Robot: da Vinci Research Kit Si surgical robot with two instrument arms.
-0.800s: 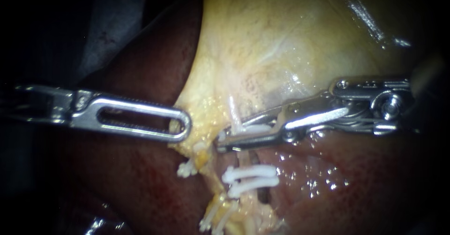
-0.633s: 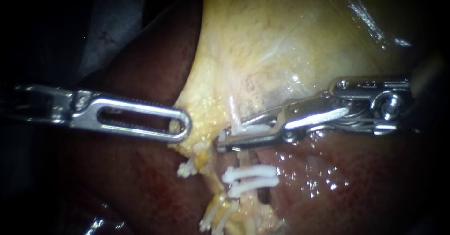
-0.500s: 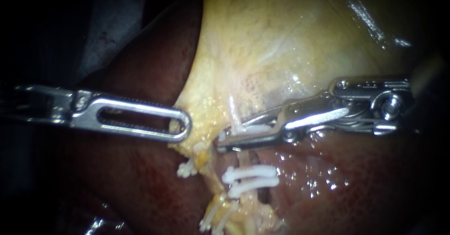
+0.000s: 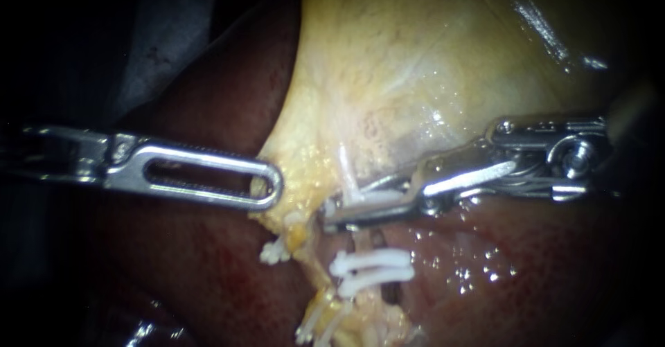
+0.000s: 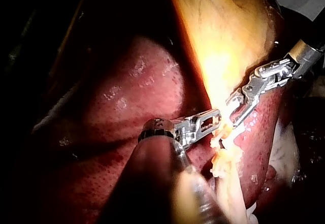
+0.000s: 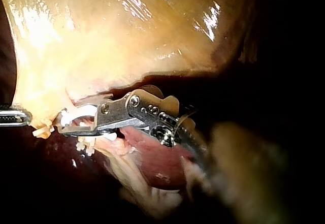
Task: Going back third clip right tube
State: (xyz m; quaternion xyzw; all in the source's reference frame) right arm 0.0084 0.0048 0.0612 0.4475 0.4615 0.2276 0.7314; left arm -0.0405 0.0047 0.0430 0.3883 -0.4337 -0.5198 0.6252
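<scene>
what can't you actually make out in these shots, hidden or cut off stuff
Endoscope view: the pale tube stretch behind the right instrument's steel tool, covered by it and the white clip.
Endoscope view: the lowest white clips, cut by the bottom edge.
Left wrist view: the pale yellow gallbladder's edge at the left instrument's slotted steel tool, lost in glare.
Right wrist view: the right instrument's shaft, blurred near the camera.

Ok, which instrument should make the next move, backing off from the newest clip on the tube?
Right. The right instrument sits at the top clip on the tube; the left instrument is shut on the gallbladder edge, holding it.
</scene>
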